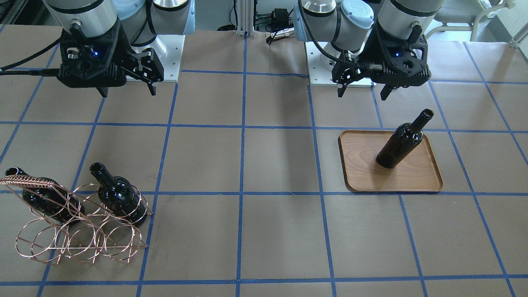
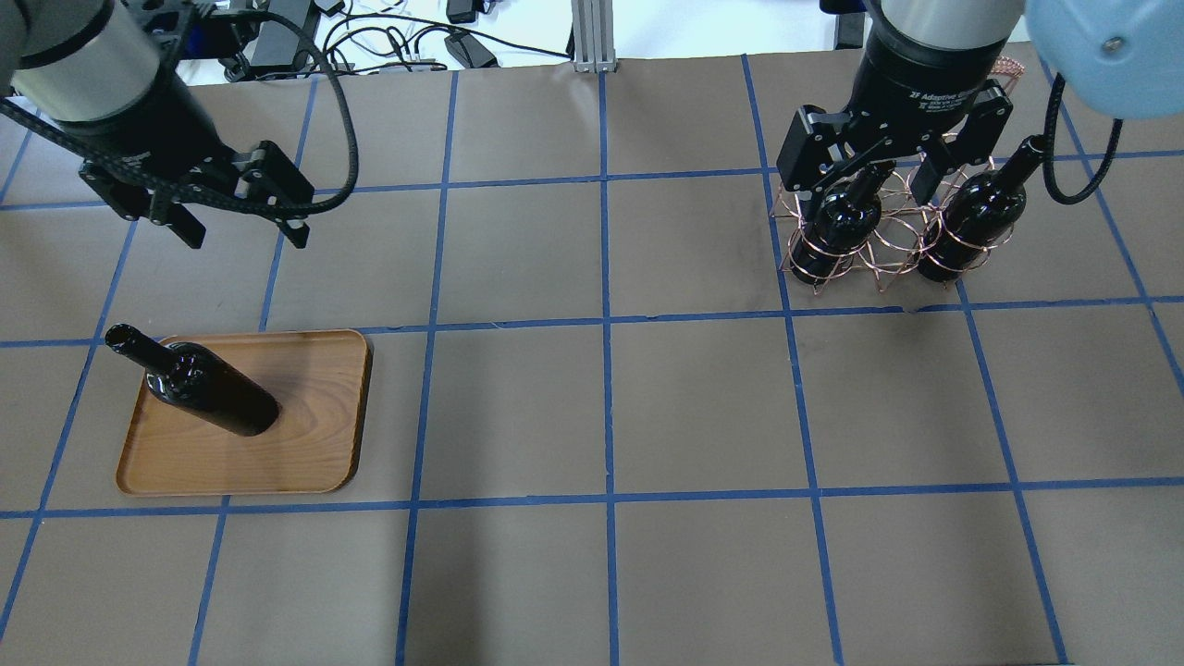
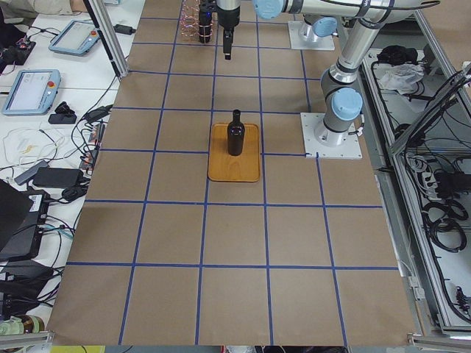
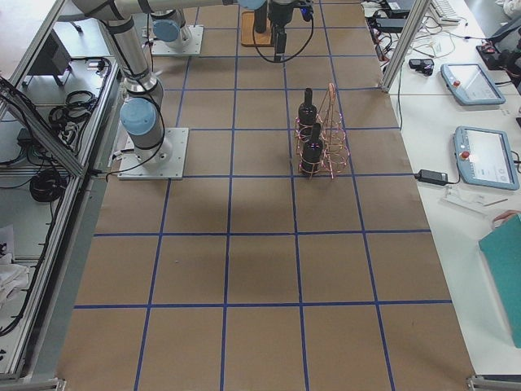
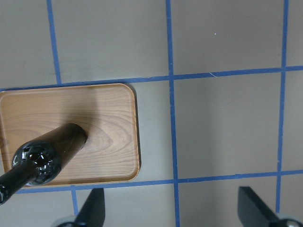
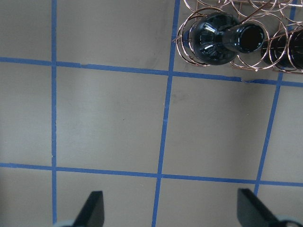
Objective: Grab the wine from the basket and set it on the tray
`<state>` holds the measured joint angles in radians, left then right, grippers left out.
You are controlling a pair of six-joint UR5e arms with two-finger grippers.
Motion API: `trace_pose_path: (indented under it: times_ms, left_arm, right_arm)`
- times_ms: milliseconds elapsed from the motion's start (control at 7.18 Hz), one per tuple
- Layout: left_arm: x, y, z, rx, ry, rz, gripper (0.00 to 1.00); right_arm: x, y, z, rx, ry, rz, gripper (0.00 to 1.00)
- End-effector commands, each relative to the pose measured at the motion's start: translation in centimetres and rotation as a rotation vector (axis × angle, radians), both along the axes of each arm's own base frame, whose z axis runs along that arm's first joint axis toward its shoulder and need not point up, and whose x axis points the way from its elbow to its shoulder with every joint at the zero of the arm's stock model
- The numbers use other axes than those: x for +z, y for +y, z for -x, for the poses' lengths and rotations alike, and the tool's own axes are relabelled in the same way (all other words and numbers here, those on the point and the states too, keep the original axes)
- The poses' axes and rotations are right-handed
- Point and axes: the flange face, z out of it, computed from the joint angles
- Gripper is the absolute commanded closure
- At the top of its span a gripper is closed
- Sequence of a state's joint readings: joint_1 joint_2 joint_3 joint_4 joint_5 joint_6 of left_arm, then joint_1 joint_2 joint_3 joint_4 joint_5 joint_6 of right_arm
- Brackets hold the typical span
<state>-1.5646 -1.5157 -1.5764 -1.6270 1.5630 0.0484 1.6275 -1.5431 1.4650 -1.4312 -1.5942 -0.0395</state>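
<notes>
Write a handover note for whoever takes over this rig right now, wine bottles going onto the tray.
Left end effector: open, empty, raised clear of the tray.
Right end effector: open, empty, raised apart from the basket.
Done: one bottle stands upright on the tray.
To do: two bottles sit in the basket, neither gripped.

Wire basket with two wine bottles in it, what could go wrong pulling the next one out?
The wire basket looks light and unfixed, so lifting a wine bottle through its hoops could drag or tip it, disturbing the second bottle. Setting it on the tray might also knock the upright bottle standing there.
</notes>
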Motion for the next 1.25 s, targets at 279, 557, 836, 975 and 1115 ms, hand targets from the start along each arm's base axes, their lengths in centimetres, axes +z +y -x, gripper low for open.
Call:
trace_pose_path:
  times_ms: [279,557,836,975,1115]
  left_arm:
    - [0.6,1.2,1.6,-0.002,0.002,0.013,0.0]
    - [0.5,1.5,1.6,-0.004,0.005,0.011,0.0]
    - [1.1,1.9,1.6,-0.005,0.003,0.023,0.0]
    - [0.9,1.8,1.6,-0.015,0.003,0.02,0.0]
    - [0.9,1.8,1.6,-0.019,0.003,0.019,0.0]
  right_arm:
    - [0.0,0.0,0.0,0.0,0.0,0.0,0.0]
    - [0.0,0.0,0.0,0.0,-0.002,0.002,0.0]
    - [0.1,-0.1,-0.1,-0.003,-0.006,0.014,0.0]
    - [0.2,-0.2,-0.1,-0.003,-0.011,0.019,0.01]
    - [0.3,-0.4,-0.1,0.0,-0.013,0.035,0.04]
